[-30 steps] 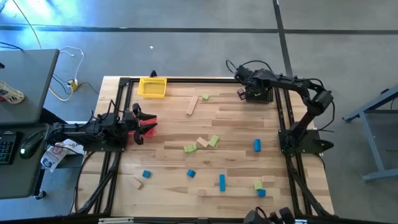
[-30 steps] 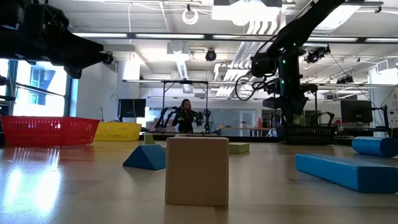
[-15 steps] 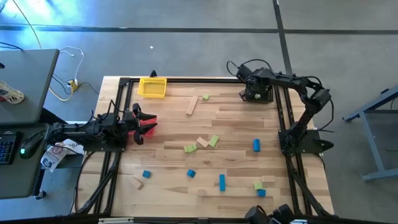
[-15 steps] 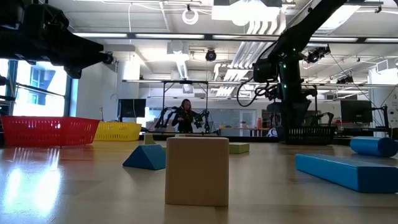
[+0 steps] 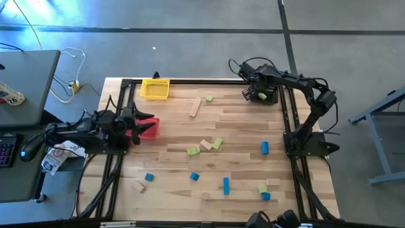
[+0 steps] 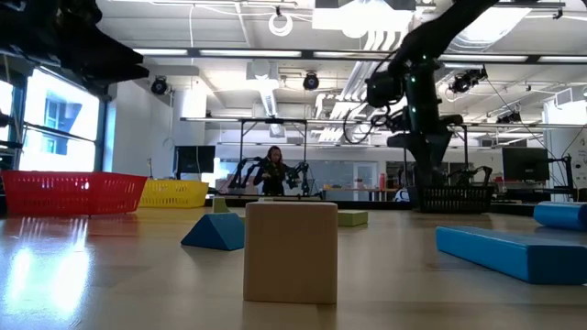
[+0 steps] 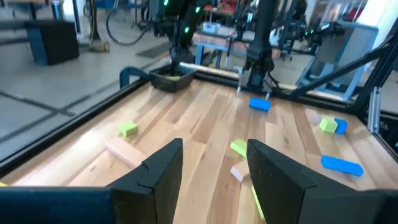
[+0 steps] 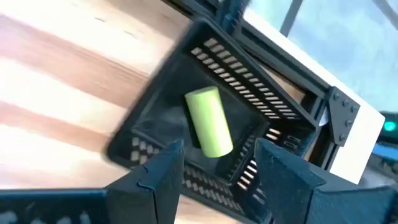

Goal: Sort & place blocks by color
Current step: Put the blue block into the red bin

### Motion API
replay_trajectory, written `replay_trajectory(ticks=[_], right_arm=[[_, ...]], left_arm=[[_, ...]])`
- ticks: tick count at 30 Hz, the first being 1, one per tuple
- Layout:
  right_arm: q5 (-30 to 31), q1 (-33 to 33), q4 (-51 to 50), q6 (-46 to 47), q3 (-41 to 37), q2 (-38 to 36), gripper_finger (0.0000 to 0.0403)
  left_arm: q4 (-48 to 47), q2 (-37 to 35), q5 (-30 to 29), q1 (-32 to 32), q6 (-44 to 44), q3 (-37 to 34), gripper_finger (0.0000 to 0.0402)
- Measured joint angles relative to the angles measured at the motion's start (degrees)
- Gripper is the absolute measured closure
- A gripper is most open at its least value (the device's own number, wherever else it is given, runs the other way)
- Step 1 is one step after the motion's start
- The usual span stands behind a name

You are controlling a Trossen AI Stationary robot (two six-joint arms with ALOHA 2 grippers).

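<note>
The right arm reaches from its base at the table's right edge toward the far right corner, elbow raised, with the right gripper (image 5: 255, 92) hanging over the black basket (image 5: 266, 95). Its fingers stand apart with nothing between them. Directly below them, a light green cylinder block (image 8: 209, 121) lies on the basket's floor.

The left arm is raised at the left edge, and the left gripper (image 5: 140, 120) is over the red basket (image 5: 149, 128). Its fingers (image 7: 163, 168) are also spread, with nothing held.

The yellow basket (image 5: 155, 88) sits at the far left corner. The remaining blocks are scattered across the tabletop (image 5: 234, 120): a blue cylinder (image 5: 264, 147) near the right side, a green pair (image 5: 193, 151) at mid-table, and a tan bar (image 5: 195, 107) toward the far edge.

No legible brand, label or writing appears on the arms, baskets or blocks.
</note>
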Motion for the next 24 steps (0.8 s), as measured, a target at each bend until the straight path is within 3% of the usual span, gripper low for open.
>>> replay_trajectory(ticks=[9, 17, 24], right_arm=[[0.1, 7.1, -0.8, 2.5, 2.5, -5.2, 0.0217], [0.1, 12.3, -1.0, 6.5, 2.4, -8.2, 0.0217], [0.1, 15.3, -1.0, 6.6, 2.4, -8.2, 0.0217]], left_arm=[[-4.1, 15.1, 1.4, 0.0, -2.9, 9.3, 0.0234], [-15.6, 32.1, 10.0, 0.0, -7.8, 18.9, 0.0234], [-25.2, 43.1, 15.2, 0.0, -22.0, 25.3, 0.0234]])
